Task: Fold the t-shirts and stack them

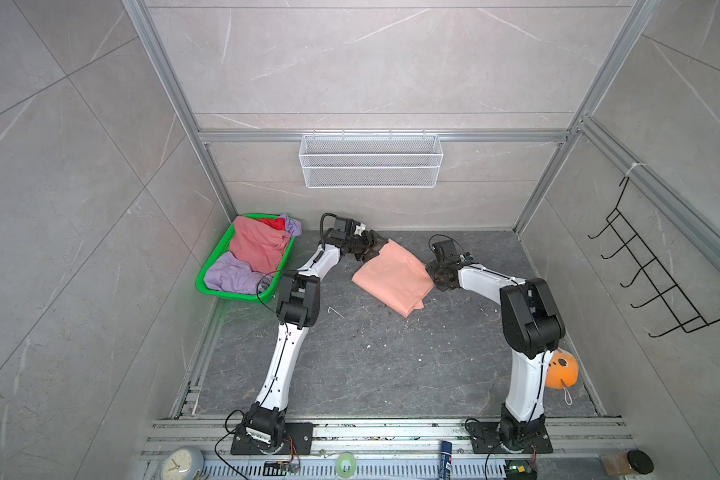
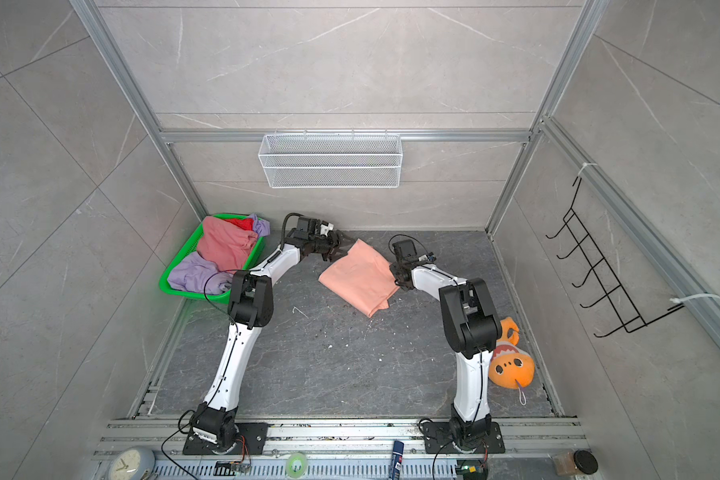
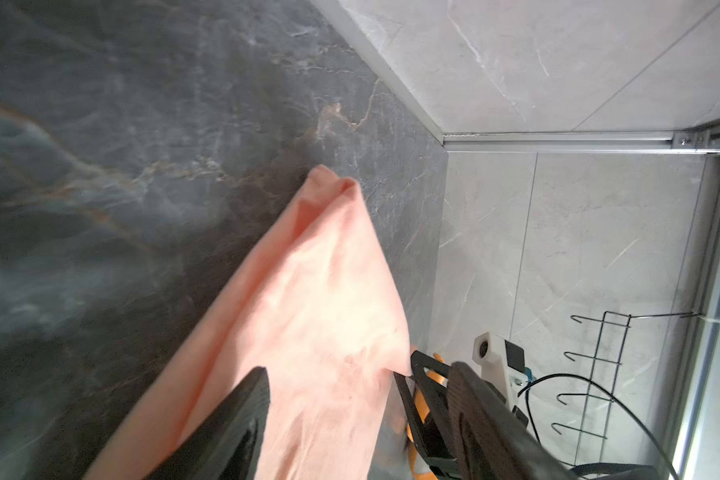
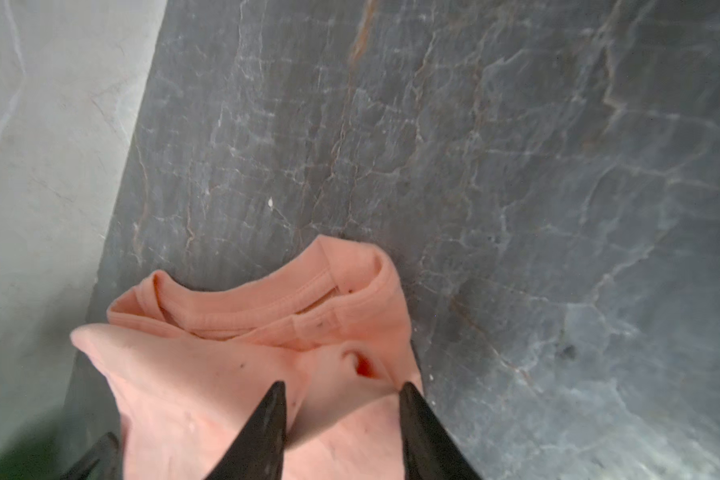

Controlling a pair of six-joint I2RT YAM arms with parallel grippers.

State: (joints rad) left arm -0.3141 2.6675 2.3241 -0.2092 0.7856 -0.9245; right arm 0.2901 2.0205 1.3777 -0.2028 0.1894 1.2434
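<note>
One peach shirt: folded into a rough rectangle on the dark marble floor, in the far middle of the cell, between the two grippers.
Collar: the ribbed neckline shows in the right wrist view, at the end of the cloth beyond the fingertips.
Left gripper: at the shirt's far left corner. Its fingers stand wide apart, and the cloth runs through the gap without being pinched.
Right gripper: at the shirt's right edge. Its fingers are partly spread with the tips over the cloth, and no fold is clamped between them.
Other shirts: a dusty pink shirt, a lavender shirt and a bit of a red shirt lie crumpled together.
Green basket: holds those three against the left wall, well apart from the peach one.
Orange plush toy: on the floor by the right wall, behind the right arm.
White wire basket: hangs on the back wall.
Black hook rack: hangs on the right wall.
</note>
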